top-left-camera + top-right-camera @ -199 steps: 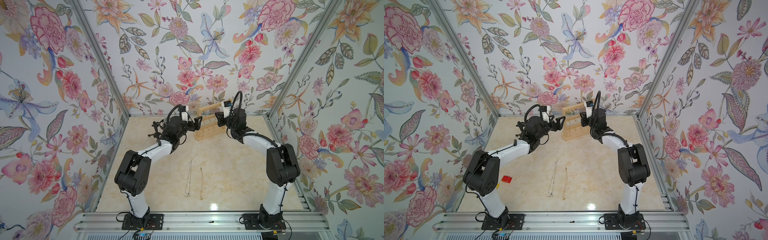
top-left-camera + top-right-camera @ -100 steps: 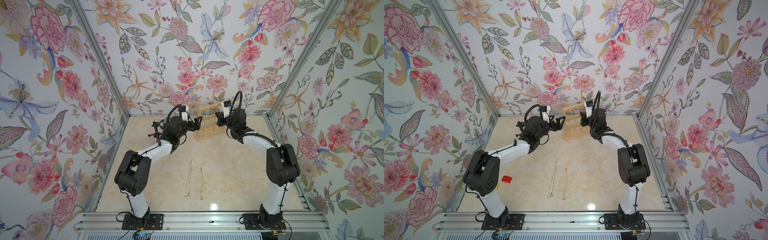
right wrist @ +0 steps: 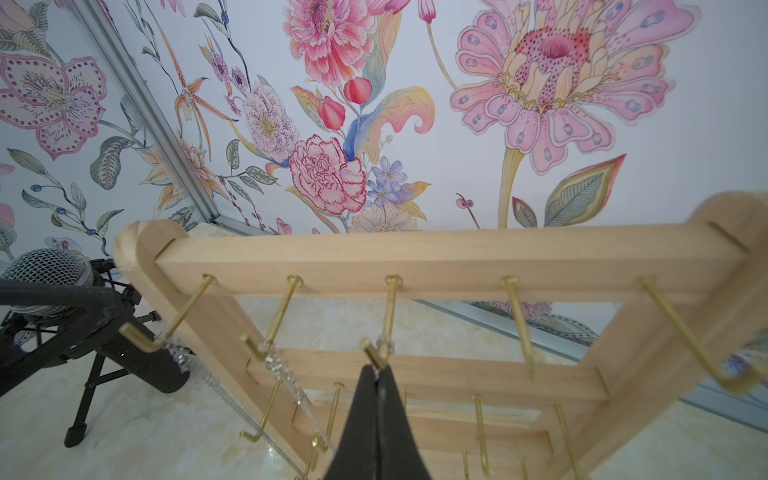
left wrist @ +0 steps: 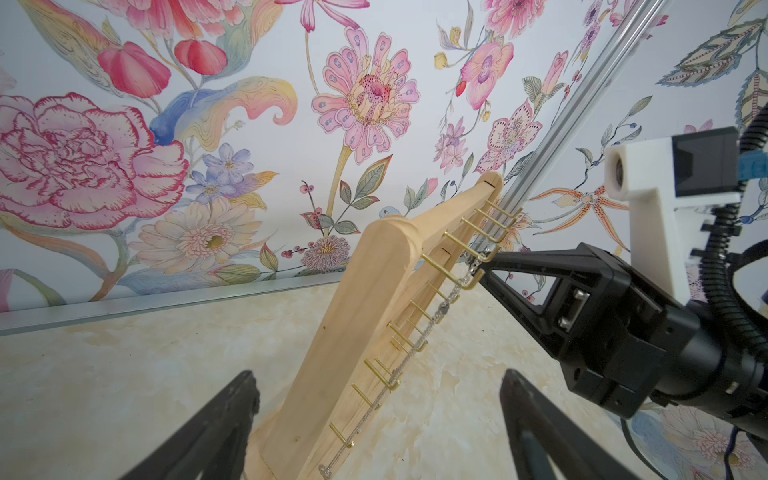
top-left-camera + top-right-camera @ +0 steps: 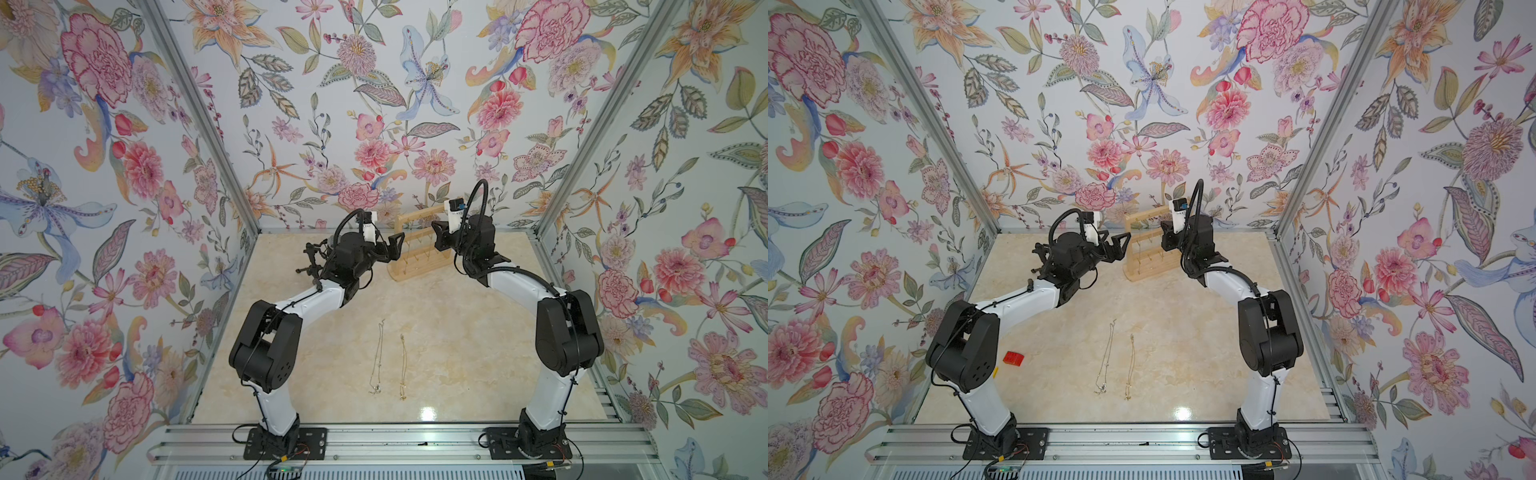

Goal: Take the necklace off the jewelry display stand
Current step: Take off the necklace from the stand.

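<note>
Pinching the necklace [image 4: 441, 309] at its hook [image 3: 375, 354] to unhook it (apparently), right fingers [image 3: 360, 415] press together; left fingers [image 4: 220, 419] spread.

Flower-papered booth
Floral walls [image 5: 374, 83] join at aluminium posts [image 5: 199, 116]; glare [image 5: 428, 413] marks the beige marbled tabletop [image 5: 457, 332] at its near edge.

Jewelry display stand [image 5: 419, 266]: pale wood, two posts, three crossbars, rows of gold hooks. I see it upright on flat base, far centre of table, right end turned slightly farther back.
Necklace [image 4: 441, 309]: thin silver chain, draped across top-row hooks, trailing down front toward base. Not off stand.
</note>
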Tool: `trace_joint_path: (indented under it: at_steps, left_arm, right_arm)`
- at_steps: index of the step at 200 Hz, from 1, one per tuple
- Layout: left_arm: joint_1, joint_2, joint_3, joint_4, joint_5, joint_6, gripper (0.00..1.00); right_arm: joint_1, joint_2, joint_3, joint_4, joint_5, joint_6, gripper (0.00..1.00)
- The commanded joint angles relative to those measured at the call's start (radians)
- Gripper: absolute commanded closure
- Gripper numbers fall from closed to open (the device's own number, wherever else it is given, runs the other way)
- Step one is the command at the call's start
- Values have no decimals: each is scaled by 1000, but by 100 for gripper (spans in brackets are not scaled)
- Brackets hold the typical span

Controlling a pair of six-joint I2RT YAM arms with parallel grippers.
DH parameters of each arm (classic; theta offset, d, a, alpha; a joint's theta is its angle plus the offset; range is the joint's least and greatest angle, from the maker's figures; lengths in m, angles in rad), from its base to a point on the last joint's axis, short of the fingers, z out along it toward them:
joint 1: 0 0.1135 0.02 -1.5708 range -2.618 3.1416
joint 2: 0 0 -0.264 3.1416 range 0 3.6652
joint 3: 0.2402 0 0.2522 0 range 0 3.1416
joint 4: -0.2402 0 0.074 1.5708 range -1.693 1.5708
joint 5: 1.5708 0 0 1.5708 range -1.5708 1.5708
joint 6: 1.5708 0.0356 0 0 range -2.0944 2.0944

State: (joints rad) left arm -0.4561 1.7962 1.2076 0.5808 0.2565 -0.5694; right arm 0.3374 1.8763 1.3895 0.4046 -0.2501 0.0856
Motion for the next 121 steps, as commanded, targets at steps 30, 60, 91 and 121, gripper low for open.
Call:
trace_joint_path:
  at_steps: [30, 60, 91, 121]
  left_arm:
    - [14, 9, 22, 12, 16, -11, 8]
    - [15, 9, 23, 12, 17, -12, 8]
    - [14, 9, 23, 13, 18, -12, 8]
    - [14, 9, 22, 13, 18, -12, 8]
  right_arm:
    - [7, -72, -5, 2, -11, -13, 100]
    - [7, -90, -9, -4, -17, -11, 100]
    - [9, -109, -15, -9, -21, -12, 100]
    - [9, -123, -17, -15, -19, -10, 100]
